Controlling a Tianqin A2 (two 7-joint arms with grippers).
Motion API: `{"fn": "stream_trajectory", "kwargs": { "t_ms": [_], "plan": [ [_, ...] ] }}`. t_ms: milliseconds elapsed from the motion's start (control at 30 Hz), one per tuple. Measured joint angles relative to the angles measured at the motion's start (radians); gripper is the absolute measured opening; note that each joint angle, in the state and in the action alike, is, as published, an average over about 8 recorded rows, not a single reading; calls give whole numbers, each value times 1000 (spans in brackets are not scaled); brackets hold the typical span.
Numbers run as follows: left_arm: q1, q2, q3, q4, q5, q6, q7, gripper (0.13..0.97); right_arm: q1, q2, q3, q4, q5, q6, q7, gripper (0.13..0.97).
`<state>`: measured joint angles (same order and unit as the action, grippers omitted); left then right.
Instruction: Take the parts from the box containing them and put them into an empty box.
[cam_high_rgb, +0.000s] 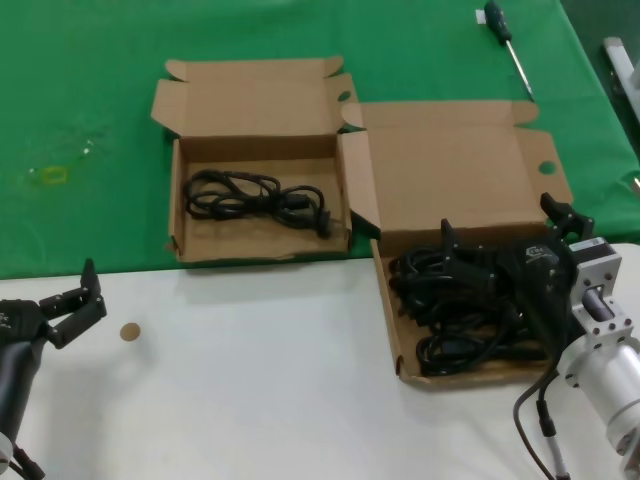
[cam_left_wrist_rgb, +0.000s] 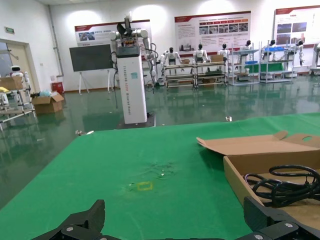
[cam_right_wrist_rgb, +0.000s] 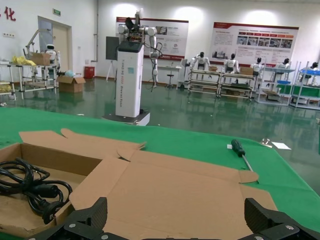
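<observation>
The broader-lidded box (cam_high_rgb: 455, 165) stands at the right, its tray holding several black coiled power cords (cam_high_rgb: 465, 320). My right gripper (cam_high_rgb: 498, 215) hovers open over that tray's back part, empty; in the right wrist view (cam_right_wrist_rgb: 176, 210) its jaws stand wide apart before the lid (cam_right_wrist_rgb: 175, 185). The smaller box (cam_high_rgb: 255, 110) at the left holds one black cord (cam_high_rgb: 255, 195), which also shows in the left wrist view (cam_left_wrist_rgb: 285, 185) and in the right wrist view (cam_right_wrist_rgb: 30, 187). My left gripper (cam_high_rgb: 85, 300) is open and empty over the white table at the near left, as the left wrist view (cam_left_wrist_rgb: 175, 212) also shows.
A green-handled screwdriver (cam_high_rgb: 505, 40) lies on the green cloth behind the right box, also seen in the right wrist view (cam_right_wrist_rgb: 240, 150). A small brown disc (cam_high_rgb: 130, 331) lies on the white table. A yellow mark (cam_high_rgb: 50, 175) is on the cloth at the left.
</observation>
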<state>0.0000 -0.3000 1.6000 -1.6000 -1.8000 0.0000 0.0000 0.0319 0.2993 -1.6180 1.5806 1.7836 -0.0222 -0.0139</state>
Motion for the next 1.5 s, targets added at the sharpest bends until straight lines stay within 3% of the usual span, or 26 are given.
{"fn": "stream_trajectory", "kwargs": {
  "t_ms": [1500],
  "plan": [
    [0,0,0,0,0,0,0,966,0,0,0,0,0,0,0,966]
  ]
}}
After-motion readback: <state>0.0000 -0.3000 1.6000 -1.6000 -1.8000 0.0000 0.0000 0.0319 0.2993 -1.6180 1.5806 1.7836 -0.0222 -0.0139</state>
